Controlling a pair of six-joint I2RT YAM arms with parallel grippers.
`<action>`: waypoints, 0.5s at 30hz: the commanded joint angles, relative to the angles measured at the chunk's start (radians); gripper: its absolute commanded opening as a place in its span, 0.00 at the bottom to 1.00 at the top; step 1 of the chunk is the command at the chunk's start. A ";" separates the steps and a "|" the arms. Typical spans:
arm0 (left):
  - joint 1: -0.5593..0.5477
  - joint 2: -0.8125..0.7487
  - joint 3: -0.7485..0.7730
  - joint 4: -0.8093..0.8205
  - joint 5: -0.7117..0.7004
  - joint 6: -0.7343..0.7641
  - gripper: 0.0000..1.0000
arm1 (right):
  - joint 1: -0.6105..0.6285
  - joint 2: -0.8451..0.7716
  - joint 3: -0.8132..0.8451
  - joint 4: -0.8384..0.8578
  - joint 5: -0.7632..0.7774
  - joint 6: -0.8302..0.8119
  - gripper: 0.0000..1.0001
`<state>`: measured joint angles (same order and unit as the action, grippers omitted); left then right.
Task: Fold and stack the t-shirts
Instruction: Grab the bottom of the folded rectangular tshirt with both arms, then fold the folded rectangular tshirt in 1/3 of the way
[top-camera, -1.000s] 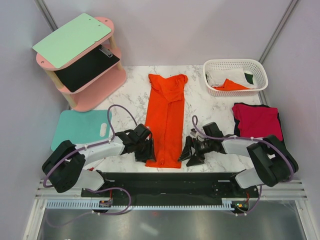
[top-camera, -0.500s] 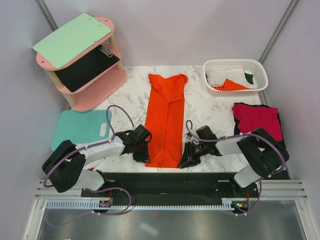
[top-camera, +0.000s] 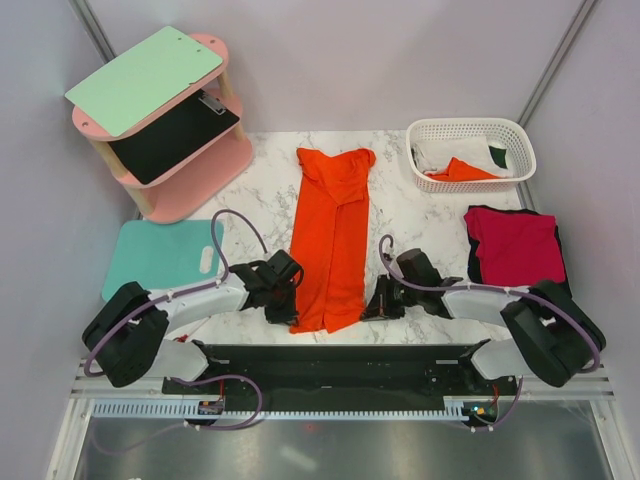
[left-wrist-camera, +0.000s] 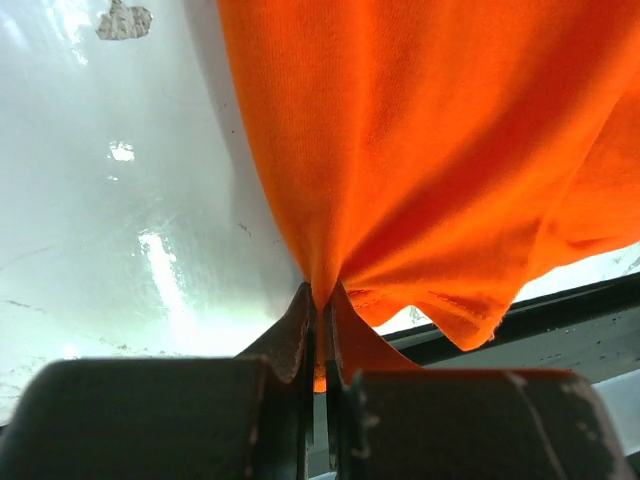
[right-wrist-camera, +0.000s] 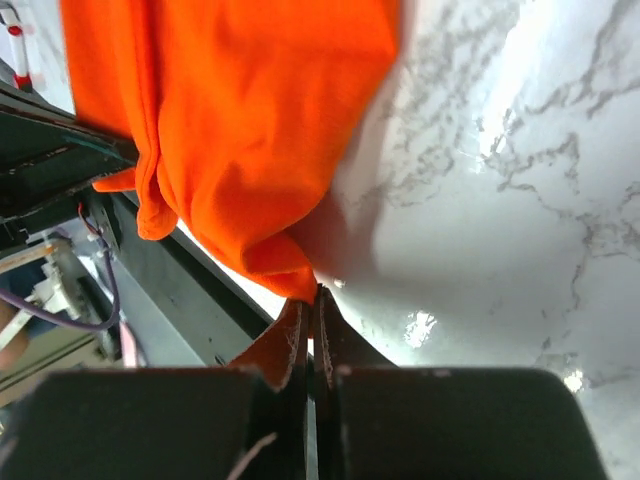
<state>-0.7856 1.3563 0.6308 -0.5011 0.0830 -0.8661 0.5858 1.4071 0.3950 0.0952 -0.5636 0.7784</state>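
Now left jaws pinched tight on plain orange t-shirt (top-camera: 333, 240) hem corner; right jaws likewise, opposite corner.

The crimson t-shirt (top-camera: 515, 245) largely hides the black t-shirt (top-camera: 471, 265).

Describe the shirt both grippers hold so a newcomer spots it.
On the marble table, look down the middle, between the pink shelf and the white basket. The orange t-shirt lies there as one long narrow band, near corners pinched by the left gripper and right gripper. The crimson t-shirt at right is folded small.
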 joint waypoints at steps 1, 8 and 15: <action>-0.004 -0.045 0.053 -0.054 -0.081 0.030 0.02 | 0.012 -0.114 0.036 -0.046 0.169 -0.099 0.00; -0.001 0.064 0.257 -0.071 -0.158 0.114 0.02 | 0.012 -0.108 0.148 -0.043 0.252 -0.192 0.00; 0.054 0.156 0.455 -0.086 -0.195 0.203 0.02 | 0.012 -0.011 0.327 -0.029 0.303 -0.243 0.00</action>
<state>-0.7673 1.4818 0.9867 -0.5762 -0.0547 -0.7547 0.5983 1.3590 0.6189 0.0341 -0.3233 0.5941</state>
